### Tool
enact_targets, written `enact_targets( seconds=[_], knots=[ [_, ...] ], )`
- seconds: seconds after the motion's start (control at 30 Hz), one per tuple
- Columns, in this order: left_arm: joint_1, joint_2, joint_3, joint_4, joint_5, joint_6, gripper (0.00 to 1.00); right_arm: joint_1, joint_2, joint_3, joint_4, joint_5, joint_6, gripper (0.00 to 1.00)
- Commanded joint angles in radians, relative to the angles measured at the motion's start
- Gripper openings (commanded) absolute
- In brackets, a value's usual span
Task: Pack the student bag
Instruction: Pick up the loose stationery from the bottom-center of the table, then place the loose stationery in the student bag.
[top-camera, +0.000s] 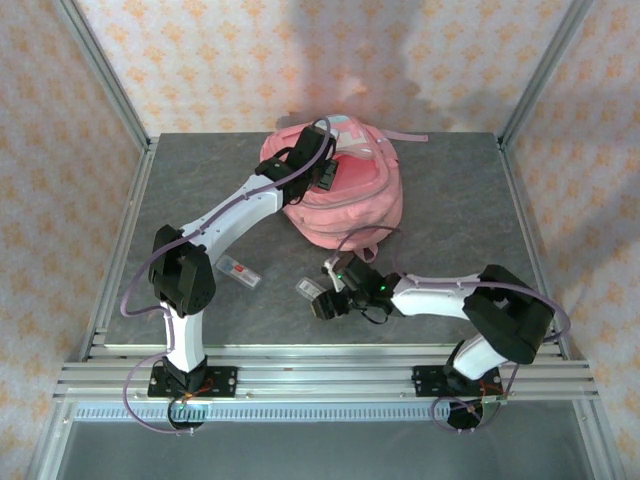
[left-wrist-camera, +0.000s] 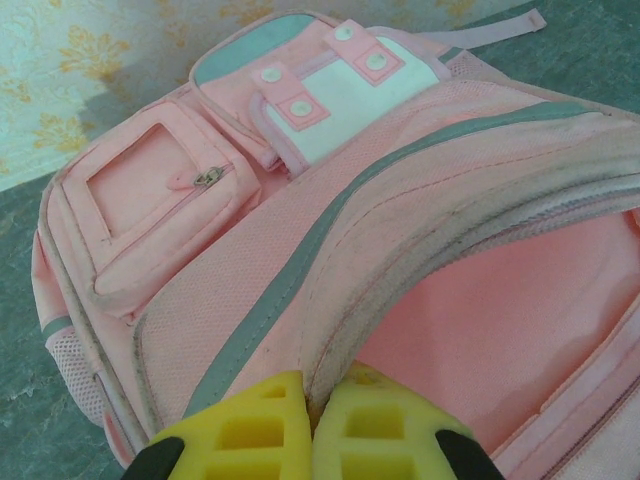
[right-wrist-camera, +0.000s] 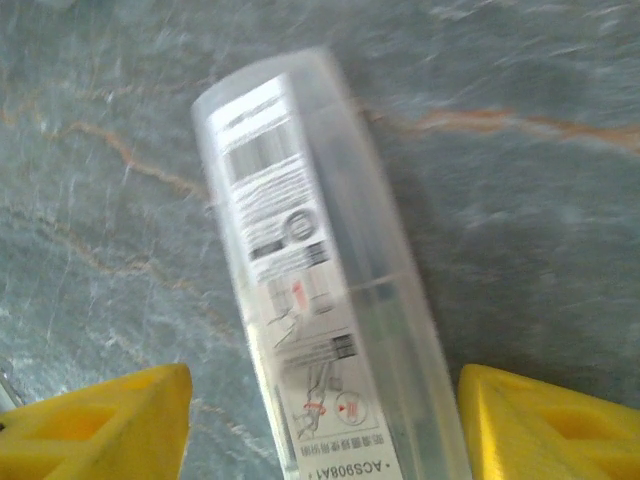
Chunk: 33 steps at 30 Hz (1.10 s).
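The pink student bag (top-camera: 345, 195) is lying at the table's (top-camera: 200, 180) twelve o'clock. The left gripper (left-wrist-camera: 315, 405) is pinching the bag's zip rim, fingers closed. At the bag's six o'clock, the right gripper (right-wrist-camera: 322, 410) is straddling a clear labelled case (right-wrist-camera: 310, 280), jaws wide and clear of it.

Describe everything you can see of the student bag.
The student bag is a large pink fabric backpack lying front up, far-middle on the table. It has a light blue-and-white snap patch, a small zip pocket, grey-green zip trim and a mesh side pocket. Its main compartment looks unzipped, with pink lining showing. The left fingers are shut on that opening's rim. A pink strap lies beyond its top.
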Motion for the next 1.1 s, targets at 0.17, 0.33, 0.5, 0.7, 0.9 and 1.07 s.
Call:
enact_targets(
  seconds=[0.17, 0.33, 0.5, 0.7, 0.9, 1.07],
  knots=[
    [0.019, -0.046, 0.052, 0.047, -0.016, -0.032, 0.0, 0.142, 0.072, 0.047, -0.109, 0.36, 0.017, 0.63],
    [0.023, -0.047, 0.052, 0.045, -0.01, -0.035, 0.0, 0.183, 0.118, 0.061, -0.126, 0.47, 0.035, 0.49],
    [0.03, -0.053, 0.051, 0.045, 0.006, -0.043, 0.0, 0.183, 0.081, 0.049, -0.114, 0.495, 0.043, 0.31],
    [0.038, -0.067, 0.021, 0.065, 0.041, -0.053, 0.0, 0.181, -0.083, 0.02, -0.092, 0.514, 0.044, 0.24],
    [0.042, -0.09, -0.037, 0.095, 0.068, -0.065, 0.0, 0.138, -0.249, 0.001, -0.106, 0.504, 0.055, 0.22],
    [0.044, -0.118, -0.101, 0.14, 0.094, -0.095, 0.0, -0.017, -0.339, 0.06, -0.132, 0.398, 0.063, 0.22]
  ],
)
